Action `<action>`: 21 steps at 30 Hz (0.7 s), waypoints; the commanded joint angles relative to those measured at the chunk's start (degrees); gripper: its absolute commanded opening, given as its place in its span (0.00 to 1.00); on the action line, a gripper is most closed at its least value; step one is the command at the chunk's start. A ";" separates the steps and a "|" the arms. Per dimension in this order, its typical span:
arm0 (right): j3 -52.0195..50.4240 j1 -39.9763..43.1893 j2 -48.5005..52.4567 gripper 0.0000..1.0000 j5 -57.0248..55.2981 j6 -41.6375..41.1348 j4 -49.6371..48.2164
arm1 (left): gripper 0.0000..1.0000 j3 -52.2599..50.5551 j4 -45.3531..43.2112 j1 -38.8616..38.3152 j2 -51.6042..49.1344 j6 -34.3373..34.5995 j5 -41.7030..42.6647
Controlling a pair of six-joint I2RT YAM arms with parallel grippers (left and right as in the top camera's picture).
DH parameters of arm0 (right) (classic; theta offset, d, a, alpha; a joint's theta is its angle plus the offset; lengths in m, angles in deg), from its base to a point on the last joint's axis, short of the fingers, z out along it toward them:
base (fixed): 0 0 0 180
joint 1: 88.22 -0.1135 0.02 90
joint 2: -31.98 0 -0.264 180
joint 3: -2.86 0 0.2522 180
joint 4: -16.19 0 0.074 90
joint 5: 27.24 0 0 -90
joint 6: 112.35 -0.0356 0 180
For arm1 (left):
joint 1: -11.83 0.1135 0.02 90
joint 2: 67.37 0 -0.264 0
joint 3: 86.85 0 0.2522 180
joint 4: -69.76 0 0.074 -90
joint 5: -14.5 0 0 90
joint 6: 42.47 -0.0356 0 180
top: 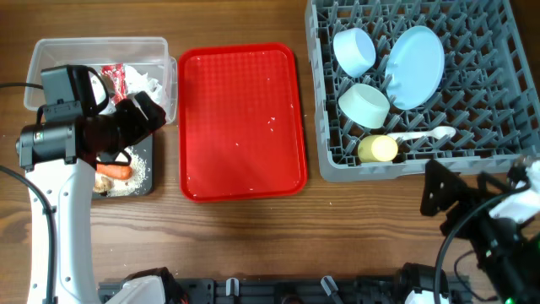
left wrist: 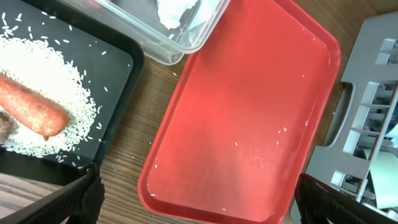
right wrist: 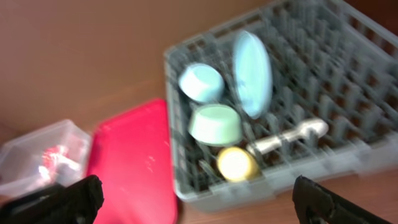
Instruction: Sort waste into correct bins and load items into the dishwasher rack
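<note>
The grey dishwasher rack (top: 506,93) holds the pale blue plate (top: 416,66), two pale blue bowls (top: 353,50) (top: 364,104), the yellow cup (top: 378,149) and the white spoon (top: 422,135). The clear tub (top: 51,52) holds the crumpled napkin and red-printed wrapper (top: 126,80). The black tray (left wrist: 118,53) holds the carrot (left wrist: 34,109) on loose rice (left wrist: 74,106). My left gripper (left wrist: 196,202) is open and empty above the red tray's near left edge. My right gripper (right wrist: 196,199) is open and empty, in front of the rack.
The red serving tray (top: 243,122) lies between the bins and the rack, with a few rice grains (left wrist: 283,129) on it. The wooden table (top: 253,236) runs along the front.
</note>
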 commanded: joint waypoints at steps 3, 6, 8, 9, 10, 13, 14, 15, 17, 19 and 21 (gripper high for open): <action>-0.07 -0.31 0.42 1.00 -8.92 8.98 -2.40 | 1.00 0.68 -0.04 0.17 0.24 -0.31 0.07; -0.13 -0.31 0.42 1.00 -8.02 9.86 -7.13 | 1.00 0.68 -0.04 0.17 0.24 -0.31 0.07; -2.16 -0.50 0.39 1.00 -5.60 9.86 -11.69 | 1.00 0.68 -0.04 0.17 0.24 -0.31 0.04; -4.79 -0.85 -0.57 1.00 -5.16 9.88 -15.19 | 1.00 0.68 -0.04 0.17 0.24 -0.31 0.07; -8.63 -2.12 -2.58 1.00 -5.46 9.88 -19.43 | 1.00 0.68 -0.04 0.17 0.24 -0.31 0.07; -27.69 -7.69 -12.15 1.00 -6.23 8.92 -40.57 | 1.00 0.68 -0.04 0.17 0.24 -0.31 0.07; -34.97 -9.66 -16.00 1.00 -6.27 7.89 -48.04 | 1.00 0.68 -0.04 0.17 0.24 -0.31 0.07; -43.78 -11.67 -20.24 1.00 -6.47 7.78 -56.63 | 1.00 0.68 -0.04 0.17 0.24 -0.31 0.07; -54.21 -13.64 -25.09 1.00 -9.84 7.80 -65.48 | 1.00 0.68 -0.04 0.17 0.24 -0.31 0.07; -61.44 -14.60 -29.75 1.00 -12.26 7.76 -68.57 | 1.00 0.68 -0.04 0.17 0.24 -0.31 0.07; -65.96 -14.67 -32.41 1.00 -12.31 7.74 -69.24 | 1.00 0.68 -0.04 0.17 0.24 -0.31 0.07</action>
